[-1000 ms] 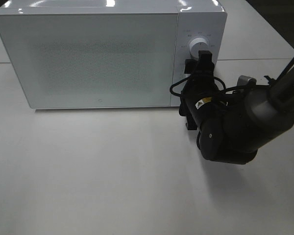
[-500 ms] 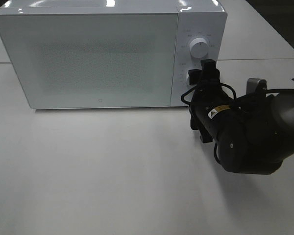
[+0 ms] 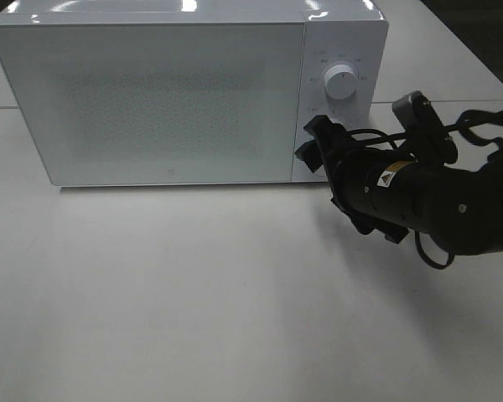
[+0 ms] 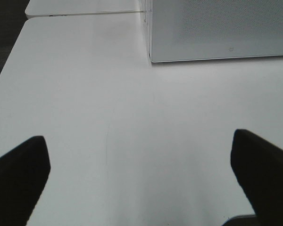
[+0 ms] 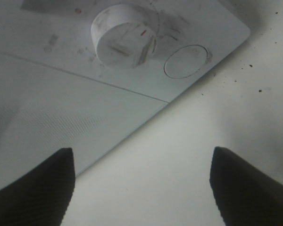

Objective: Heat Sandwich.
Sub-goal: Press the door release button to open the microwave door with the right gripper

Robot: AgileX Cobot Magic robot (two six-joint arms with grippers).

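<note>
Nearest, over the front of the worktop [image 3: 193,318] toward its left edge: left claw [image 4: 139,139], spread wide, pinching nothing, only bare surface between the fingers. Farther in, nearer the right edge: right claw [image 5: 141,150], likewise spread and empty, rolled sideways and hovering just off the lower end of the control panel [image 3: 352,50] of the white microwave [image 3: 189,92], close to the lower dial [image 5: 124,41] and the round button [image 5: 186,61] beside it, apparently touching neither. Farthest, along the back-left of the worktop: the microwave body, door [image 3: 109,126] shut and frosted, upper dial [image 3: 341,82] clear of the arm. No sandwich anywhere in view; probably behind that shut door, though impossible to confirm through the frosting. Judging by the task, most likely the dial-setting step, heating not yet confirmed. For handling later: likely light, soft inside, brittle at the toasted crust, filling apt to squeeze out under a hard pinch. Best lifted by whatever dish carries it, gripped at the rim and kept level, rather than clamped across the bread.
</note>
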